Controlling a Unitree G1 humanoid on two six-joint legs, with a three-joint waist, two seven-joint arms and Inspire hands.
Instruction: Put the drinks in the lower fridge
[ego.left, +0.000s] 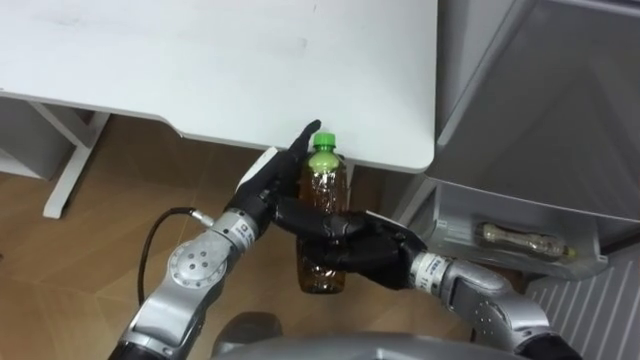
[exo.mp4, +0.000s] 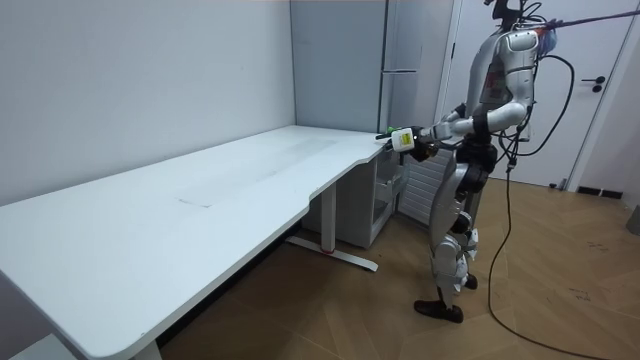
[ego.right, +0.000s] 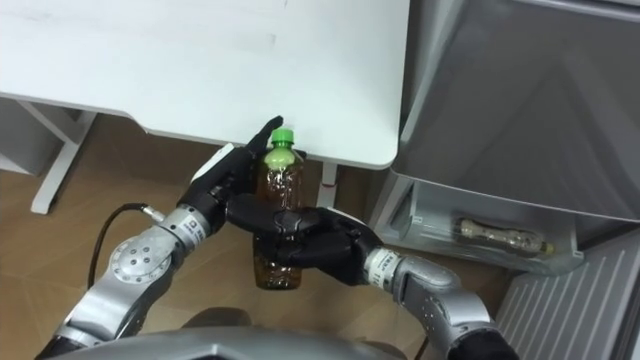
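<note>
I hold a clear bottle of brown drink (ego.left: 323, 190) with a green cap, tilted well forward, in front of my chest, just off the white table's near corner. My right hand (ego.left: 365, 250) is shut on the bottle's middle, its dark fingers wrapped across the front. My left hand (ego.left: 268, 185) rests against the bottle's left side, fingers straight and pointing forward past the cap. In the room view I stand at the table's end beside the fridge, holding the bottle (exo.mp4: 402, 139) out in front of me.
The white table (ego.left: 200, 60) fills the upper left, with wooden floor below it. The grey fridge (ego.left: 540, 100) stands on the right. Its low compartment (ego.left: 470, 215) is open, and another bottle (ego.left: 525, 240) lies on its side in it.
</note>
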